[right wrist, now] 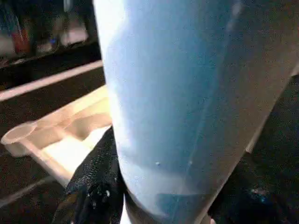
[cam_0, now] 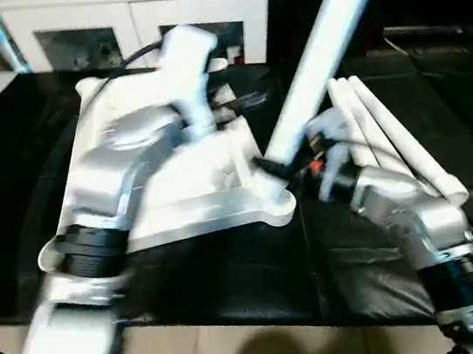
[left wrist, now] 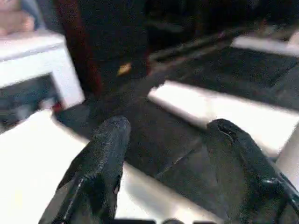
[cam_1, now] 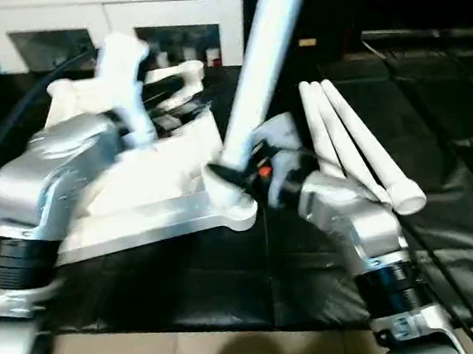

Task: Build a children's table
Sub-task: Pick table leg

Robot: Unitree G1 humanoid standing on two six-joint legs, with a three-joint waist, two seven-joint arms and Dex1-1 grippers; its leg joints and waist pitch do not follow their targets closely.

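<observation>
While the right gripper [cam_0: 291, 159] clamps one leg [cam_0: 323, 41] tilted at the upturned tabletop's [cam_0: 210, 176] near corner socket, three legs [cam_0: 390, 138] lie beside it unfitted, the left gripper [left wrist: 163, 158] hovering apart, empty.

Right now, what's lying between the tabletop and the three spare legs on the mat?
In the left eye view, the right pincer holds a tilted leg between the tabletop and the three spare legs.
</observation>
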